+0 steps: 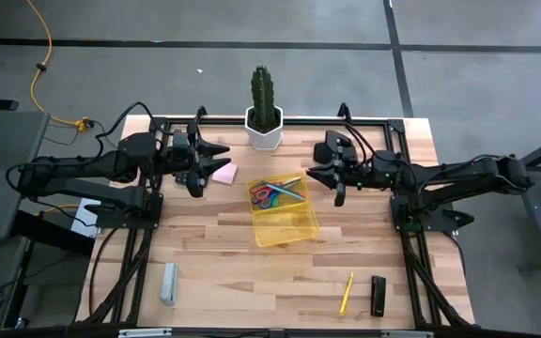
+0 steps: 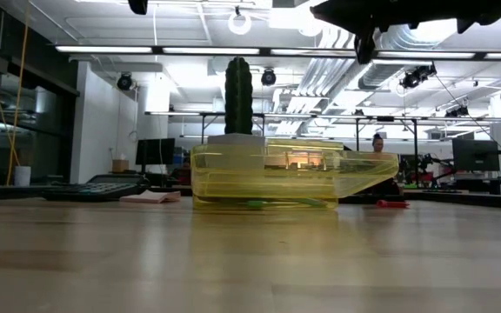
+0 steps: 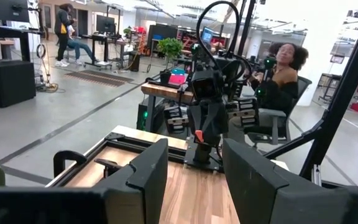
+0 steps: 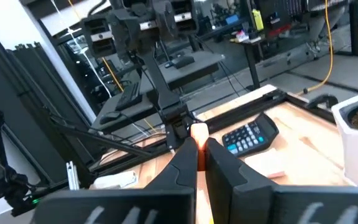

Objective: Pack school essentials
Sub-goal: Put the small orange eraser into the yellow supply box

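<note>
Yellow bin [image 1: 285, 223] sits mid-frame with scissors [image 1: 269, 194] and a pen [image 1: 291, 184] already inside. Pink pad [image 1: 224, 174] lies left of it, under the left gripper [image 1: 207, 164] — jaws apart, nothing held. Right gripper [image 1: 319, 167] hovers just right of the bin, jaws nearly together on something orange. Yellow pencil [image 1: 346, 293] is still out at lower right, beside a black block [image 1: 378, 295].
</note>
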You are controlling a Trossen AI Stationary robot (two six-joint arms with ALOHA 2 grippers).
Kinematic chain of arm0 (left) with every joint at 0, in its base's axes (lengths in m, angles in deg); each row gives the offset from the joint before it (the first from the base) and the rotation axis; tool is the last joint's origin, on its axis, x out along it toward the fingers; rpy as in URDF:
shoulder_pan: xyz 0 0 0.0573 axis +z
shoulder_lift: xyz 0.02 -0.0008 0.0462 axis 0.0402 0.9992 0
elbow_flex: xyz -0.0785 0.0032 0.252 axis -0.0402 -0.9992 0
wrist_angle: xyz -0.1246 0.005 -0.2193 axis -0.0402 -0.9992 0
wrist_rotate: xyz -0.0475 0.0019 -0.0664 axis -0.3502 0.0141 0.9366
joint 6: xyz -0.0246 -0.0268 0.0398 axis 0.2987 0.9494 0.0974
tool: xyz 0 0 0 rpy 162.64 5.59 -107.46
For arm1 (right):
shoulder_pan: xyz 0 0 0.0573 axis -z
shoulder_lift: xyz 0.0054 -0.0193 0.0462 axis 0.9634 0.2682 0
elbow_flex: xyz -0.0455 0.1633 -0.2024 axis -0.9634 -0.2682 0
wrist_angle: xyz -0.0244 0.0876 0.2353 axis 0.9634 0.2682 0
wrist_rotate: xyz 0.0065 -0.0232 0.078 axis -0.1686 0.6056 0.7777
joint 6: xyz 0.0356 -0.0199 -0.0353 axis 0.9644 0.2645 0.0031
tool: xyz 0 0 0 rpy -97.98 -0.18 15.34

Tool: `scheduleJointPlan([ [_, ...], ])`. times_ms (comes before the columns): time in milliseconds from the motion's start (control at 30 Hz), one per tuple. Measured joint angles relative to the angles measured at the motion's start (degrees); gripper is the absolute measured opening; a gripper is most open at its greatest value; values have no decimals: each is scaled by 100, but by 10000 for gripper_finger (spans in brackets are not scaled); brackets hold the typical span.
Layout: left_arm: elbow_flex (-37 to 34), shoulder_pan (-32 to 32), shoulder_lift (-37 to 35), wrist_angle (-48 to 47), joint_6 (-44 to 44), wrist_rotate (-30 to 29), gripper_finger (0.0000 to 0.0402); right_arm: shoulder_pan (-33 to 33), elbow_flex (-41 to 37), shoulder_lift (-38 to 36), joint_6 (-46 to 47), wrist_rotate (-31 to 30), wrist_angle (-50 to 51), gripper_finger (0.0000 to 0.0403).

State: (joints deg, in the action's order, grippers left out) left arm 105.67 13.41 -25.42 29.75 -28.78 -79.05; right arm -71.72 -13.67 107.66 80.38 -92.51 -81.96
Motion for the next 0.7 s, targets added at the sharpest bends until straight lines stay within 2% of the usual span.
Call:
scheduleJointPlan([
  [700, 0, 0, -1, -1, -1, -2, 140, 2, 0, 0, -98, 0, -72, 0],
])
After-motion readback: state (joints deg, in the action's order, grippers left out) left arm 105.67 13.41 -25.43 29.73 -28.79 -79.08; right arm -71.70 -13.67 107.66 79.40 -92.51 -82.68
